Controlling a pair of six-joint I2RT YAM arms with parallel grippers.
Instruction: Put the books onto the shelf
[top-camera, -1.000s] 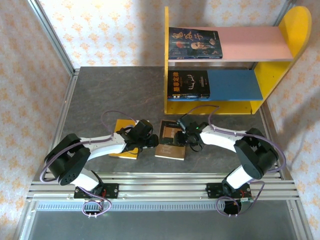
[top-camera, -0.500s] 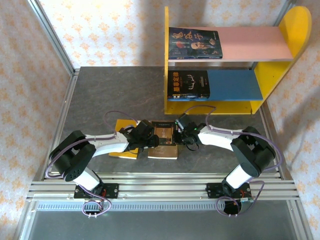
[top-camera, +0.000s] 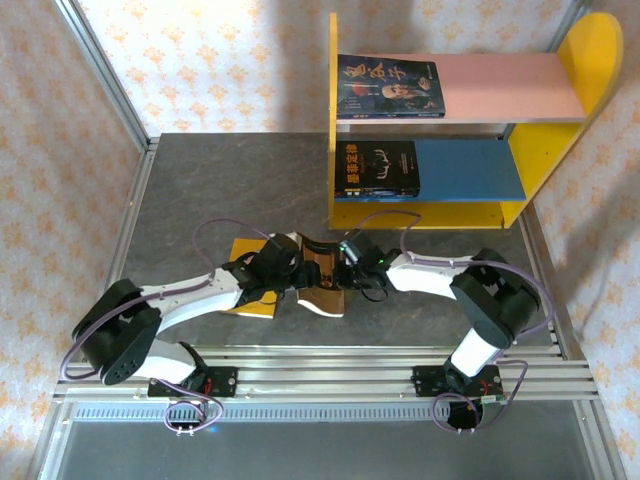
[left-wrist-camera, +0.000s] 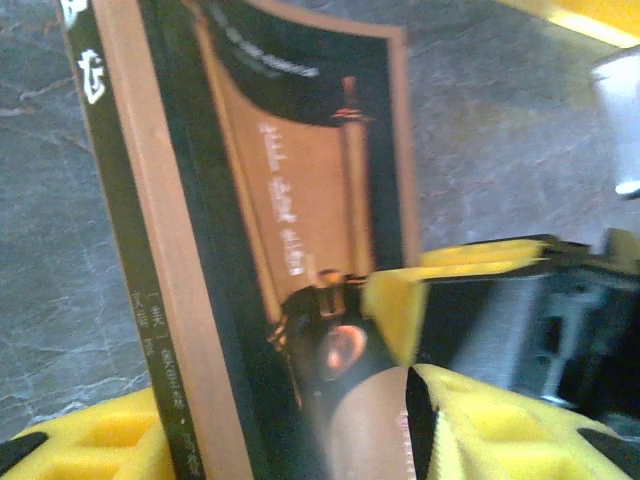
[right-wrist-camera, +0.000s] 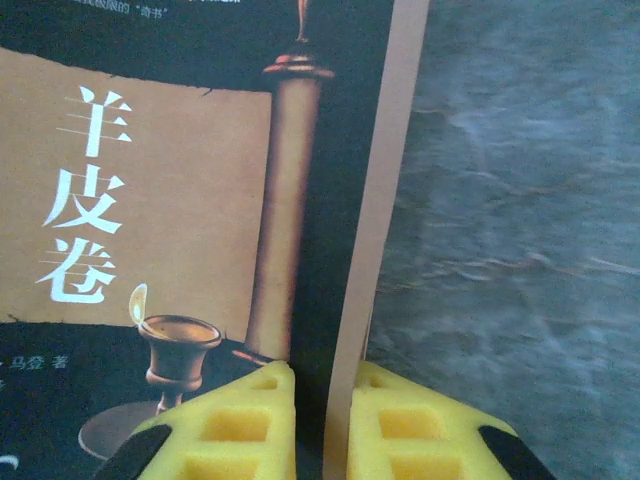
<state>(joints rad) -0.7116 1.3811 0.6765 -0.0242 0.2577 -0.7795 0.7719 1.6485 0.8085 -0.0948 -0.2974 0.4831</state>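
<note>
Grey table (top-camera: 200, 190), two books (top-camera: 322, 280) there, shelf (top-camera: 500, 85) holding two

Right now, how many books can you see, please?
4: a book on the pink board, another on the blue board, the yellow book on the table, the brown book in the right gripper. Others may be hidden.

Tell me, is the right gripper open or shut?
Shut. The right gripper has its yellow pads pinching the brown book by its edge, barely a gap between them.
</note>
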